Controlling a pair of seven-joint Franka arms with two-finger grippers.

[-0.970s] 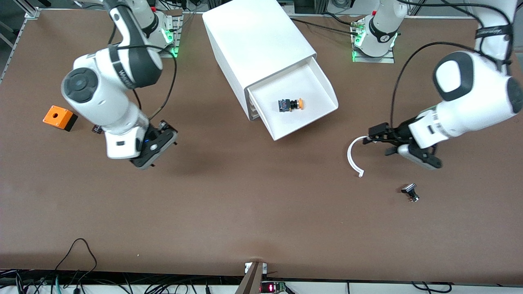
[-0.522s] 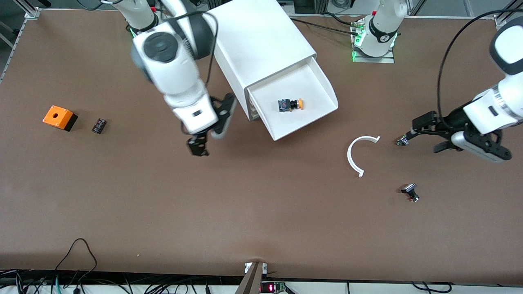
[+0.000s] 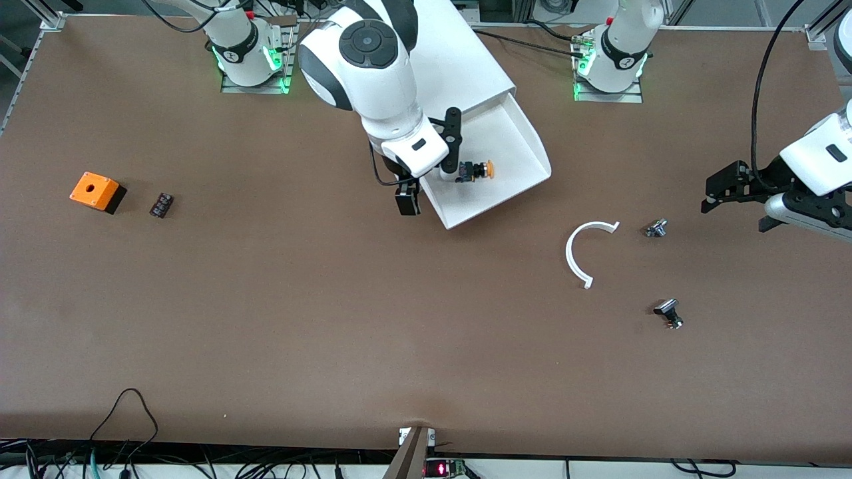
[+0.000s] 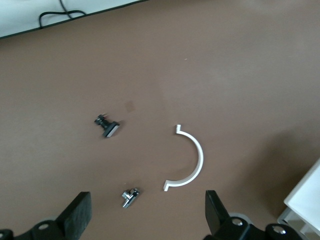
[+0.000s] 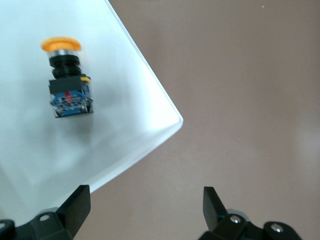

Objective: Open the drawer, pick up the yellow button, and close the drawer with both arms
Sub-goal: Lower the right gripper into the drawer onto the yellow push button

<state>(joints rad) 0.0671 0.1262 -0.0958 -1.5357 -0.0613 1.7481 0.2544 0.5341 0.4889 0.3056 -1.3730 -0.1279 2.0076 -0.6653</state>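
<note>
Over the drawer's point(image 3: 526, 143) corner nearer the right arm's end of the desk point(image 3: 333, 332) hangs the right gripper point(image 3: 429, 163), jaws wide and empty. The drawer stands pulled out, and the button point(image 3: 476, 170) lies on its side on the drawer floor, close to the jaws, toward the left arm's end. Its long axis runs along the drawer's width, orange cap toward the left arm's end. The right arm is much the nearer; I judge it must shift over the button and come down. The right wrist view shows the button's blue-and-black base point(image 5: 70, 99), still visible to the front camera beside the gripper. The left gripper point(image 3: 732, 193) waits, jaws wide, well apart, near a white arc point(image 3: 580, 249).
</note>
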